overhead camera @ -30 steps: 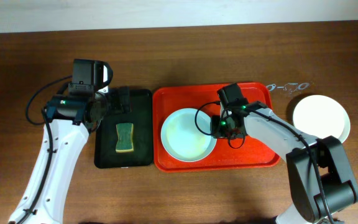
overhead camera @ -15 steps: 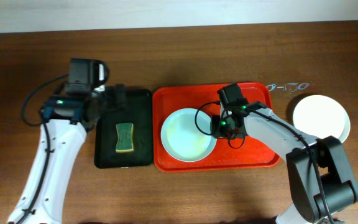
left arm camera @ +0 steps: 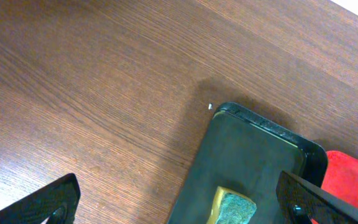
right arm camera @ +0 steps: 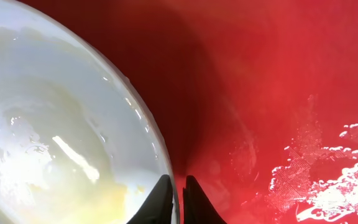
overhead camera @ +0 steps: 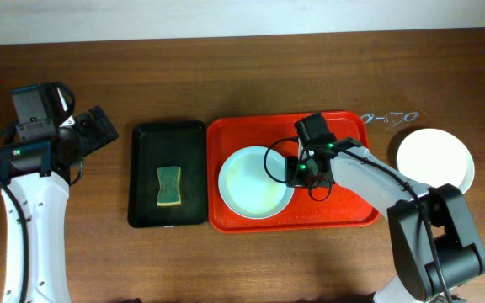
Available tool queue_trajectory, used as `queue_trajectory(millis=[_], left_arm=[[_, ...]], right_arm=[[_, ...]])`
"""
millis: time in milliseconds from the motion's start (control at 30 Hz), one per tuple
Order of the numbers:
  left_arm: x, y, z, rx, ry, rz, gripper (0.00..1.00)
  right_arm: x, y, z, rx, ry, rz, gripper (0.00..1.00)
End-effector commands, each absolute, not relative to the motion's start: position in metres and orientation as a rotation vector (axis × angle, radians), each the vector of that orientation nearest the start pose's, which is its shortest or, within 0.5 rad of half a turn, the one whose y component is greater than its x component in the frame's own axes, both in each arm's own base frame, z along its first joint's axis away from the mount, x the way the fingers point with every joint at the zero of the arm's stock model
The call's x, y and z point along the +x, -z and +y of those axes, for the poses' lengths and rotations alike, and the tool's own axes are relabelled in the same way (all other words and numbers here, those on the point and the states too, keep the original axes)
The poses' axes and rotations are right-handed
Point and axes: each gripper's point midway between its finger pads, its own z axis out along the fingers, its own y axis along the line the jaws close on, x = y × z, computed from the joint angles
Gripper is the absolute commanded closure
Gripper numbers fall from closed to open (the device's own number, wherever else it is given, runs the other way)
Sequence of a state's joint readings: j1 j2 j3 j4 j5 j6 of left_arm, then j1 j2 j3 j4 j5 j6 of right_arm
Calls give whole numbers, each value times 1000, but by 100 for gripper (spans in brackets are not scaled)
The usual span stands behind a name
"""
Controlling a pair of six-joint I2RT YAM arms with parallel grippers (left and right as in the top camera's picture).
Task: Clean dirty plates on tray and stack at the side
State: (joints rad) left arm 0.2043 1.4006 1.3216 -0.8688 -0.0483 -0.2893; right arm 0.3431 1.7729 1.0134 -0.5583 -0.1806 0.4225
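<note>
The dirty plate (overhead camera: 255, 183) is getting pinched by its rim as my right claw (right arm camera: 178, 182) is tightening, readying a lift; my open left claw (overhead camera: 99, 129) is retreating.

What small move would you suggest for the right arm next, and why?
Probably a slight lift: the right tool pinches the plate at its right rim. That plate lies flat on the red tray, and a second plate waits to the right of the tray.
</note>
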Motion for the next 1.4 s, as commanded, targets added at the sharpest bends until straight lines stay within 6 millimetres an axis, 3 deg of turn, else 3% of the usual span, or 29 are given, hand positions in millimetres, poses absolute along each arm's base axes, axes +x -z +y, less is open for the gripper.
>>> queue_trajectory(millis=[0,33,167,267,300,400,833,1000,1200,1267,1367], left_arm=[[360,-228,82,-639,-1,2398,1],[360,-228,82,-639,-1,2398,1],[360,-228,82,-639,-1,2398,1],[360,-228,82,-639,-1,2398,1],[360,-228,82,-640,-1,2398,1],[360,-228,82,-639,-1,2398,1],[360,-228,82,-640,-1,2398,1],[360,-228,82,-639,-1,2398,1],[360,-228,82,-639,-1,2398,1],[360,-228,82,-640,-1,2398,1],[360,-228,82,-639,-1,2398,1]], right_arm=[[319,-8,147,86,-374,2958,90],[318,-8,148,85,-384,2959,78],[320,-9,149,83,-386,2952,52],[321,-9,149,82,-389,2947,49],[321,-9,149,82,-390,2945,50],[321,-9,149,83,-389,2946,69],[319,-7,147,86,-369,2952,96],[320,-8,147,88,-381,2947,96],[342,-55,150,165,-705,2827,96],[342,-66,151,146,-839,2802,96],[341,-70,155,102,-907,2786,96]])
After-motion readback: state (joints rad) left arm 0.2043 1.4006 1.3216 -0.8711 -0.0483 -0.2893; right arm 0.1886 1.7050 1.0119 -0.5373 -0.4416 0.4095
